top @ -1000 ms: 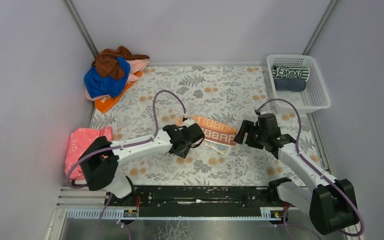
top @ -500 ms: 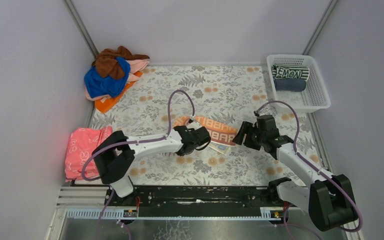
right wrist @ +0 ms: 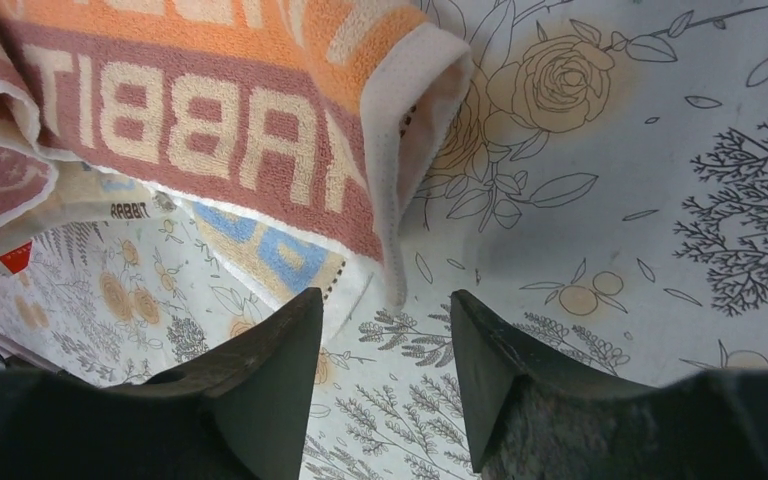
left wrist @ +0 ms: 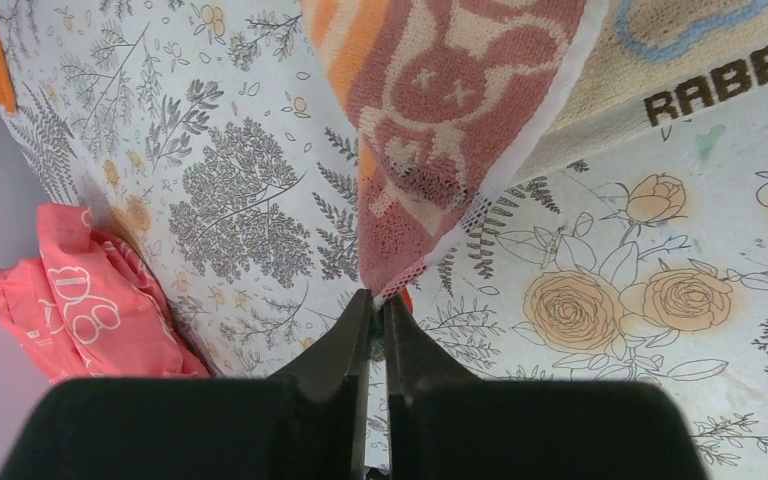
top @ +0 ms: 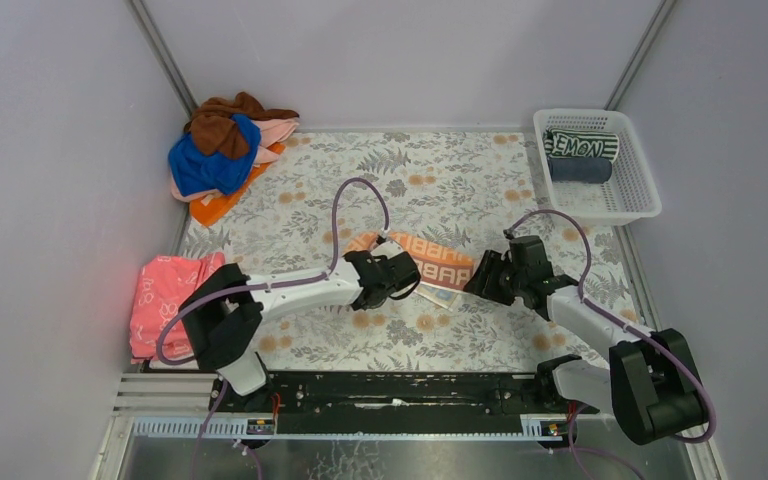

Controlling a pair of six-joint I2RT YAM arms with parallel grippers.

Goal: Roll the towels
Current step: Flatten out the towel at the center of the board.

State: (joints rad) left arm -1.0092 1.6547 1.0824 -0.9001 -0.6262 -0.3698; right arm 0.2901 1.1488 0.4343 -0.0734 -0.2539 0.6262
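Two arms are seen reaching toward the middle of the flower-printed table cover (top: 410,180) in the top view, with the letter-printed towel (top: 430,262) lying between them. This towel, orange and brown-red with pale letters and a blue-and-white underside, is spread partly folded just below the centre of the frame.

The left gripper (left wrist: 375,300) is pressed together on the towel's near left corner. In the left wrist view the cloth is drawn to a point that ends right at the closed fingertips, and the corner looks lifted off the cover.

The right gripper (right wrist: 385,300) is closing at the towel's right end. In the right wrist view the white-edged corner hangs down toward the gap between the two dark fingers (right wrist: 270,370), and no contact with either finger can be made out.

Four more towels are heaped in the upper left of the top view: a brown towel (top: 222,125) on top, a royal blue towel (top: 205,165) under it, a pale pink towel (top: 278,130) at the right edge and an orange towel (top: 222,205) at the bottom.

In the upper right, a white lattice basket (top: 640,190) holds a striped rolled towel (top: 580,146) with a dark grey rolled towel (top: 580,170) just beside it. A reddish-pink printed item (top: 165,290) lies at the left edge of the frame.
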